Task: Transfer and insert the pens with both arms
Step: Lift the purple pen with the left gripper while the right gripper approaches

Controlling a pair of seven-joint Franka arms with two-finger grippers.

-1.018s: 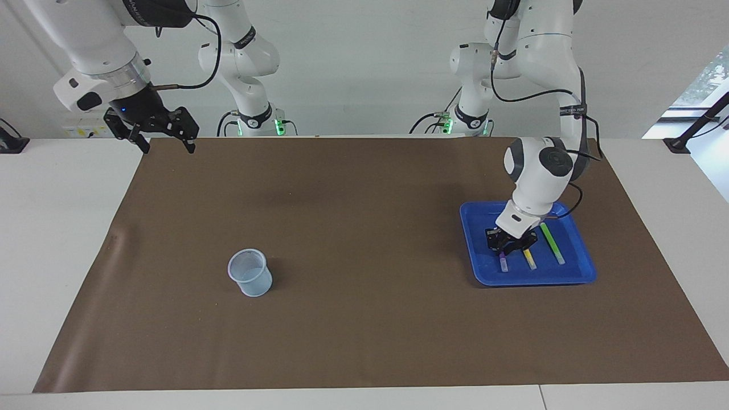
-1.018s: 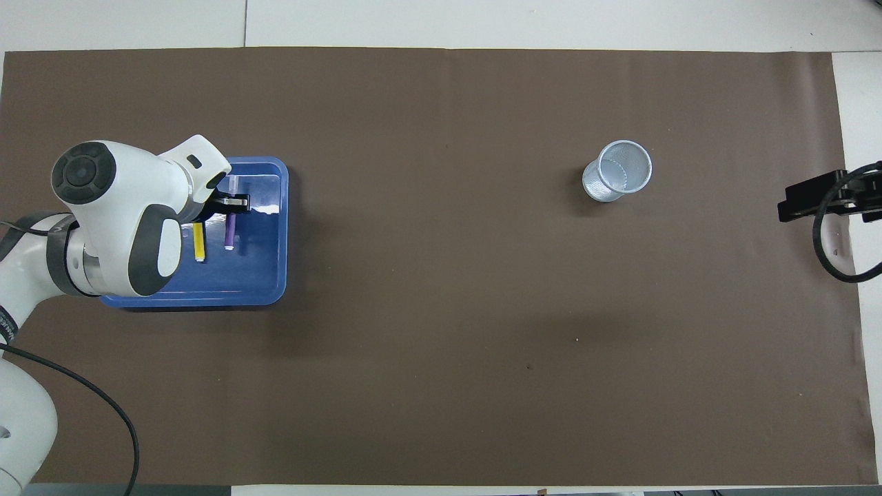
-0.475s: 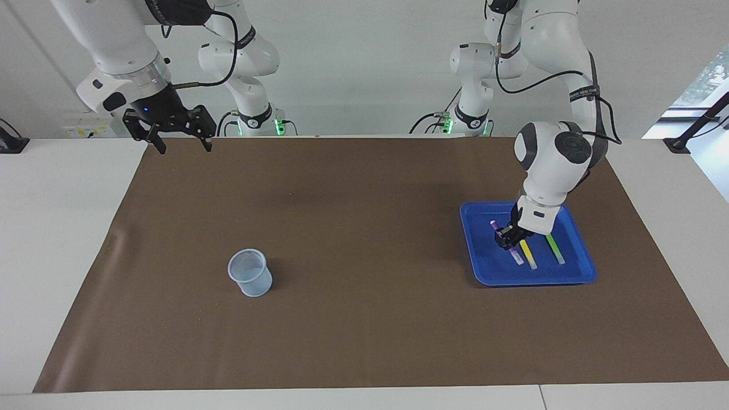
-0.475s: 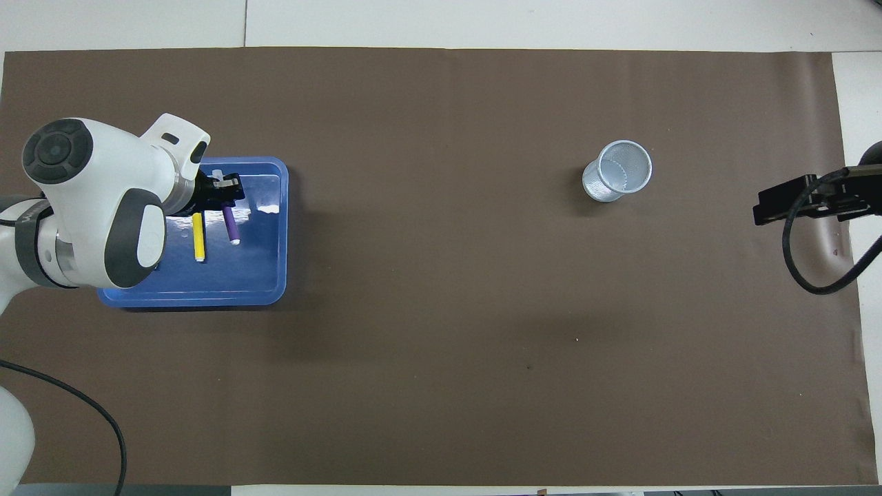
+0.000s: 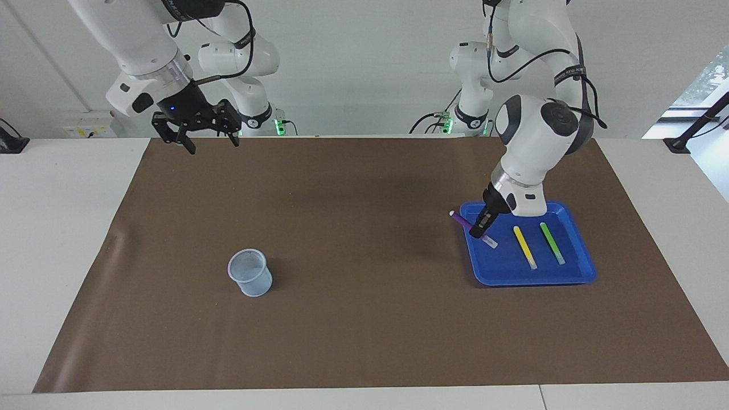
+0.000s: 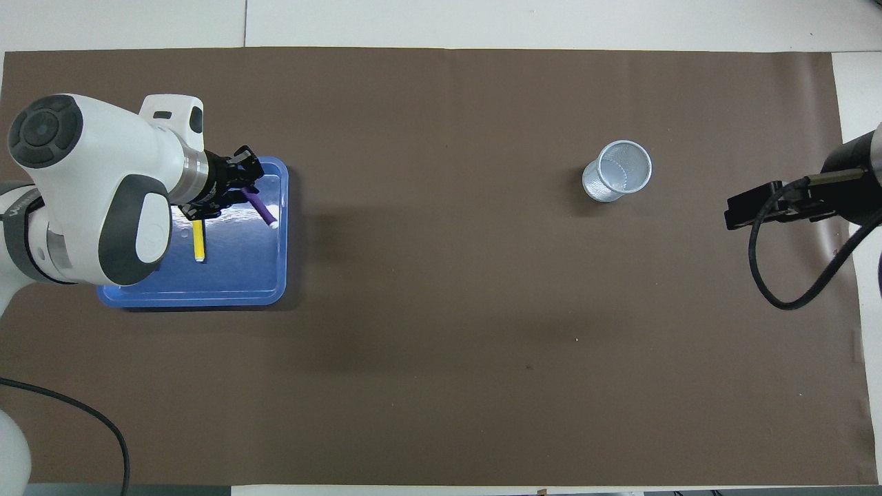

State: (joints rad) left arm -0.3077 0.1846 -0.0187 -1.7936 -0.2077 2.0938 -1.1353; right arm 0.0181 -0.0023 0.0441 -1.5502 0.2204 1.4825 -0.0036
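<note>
Purple pen (image 5: 468, 226) is hanging tilted over the blue tray (image 5: 575, 278), left gripper (image 5: 478, 229) pinching it mid-shaft; right gripper (image 5: 208, 139), fingers spread, is moving inward. Recommend level carriage toward handover.

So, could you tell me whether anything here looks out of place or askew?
Only the purple pen: it hangs tilted in the shut left gripper over the blue tray's edge. The yellow pen and green pen lie flat inside.

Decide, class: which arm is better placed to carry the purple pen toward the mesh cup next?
Left: its hand is already shut on the purple pen, over the blue tray. The right hand is open and empty.
</note>
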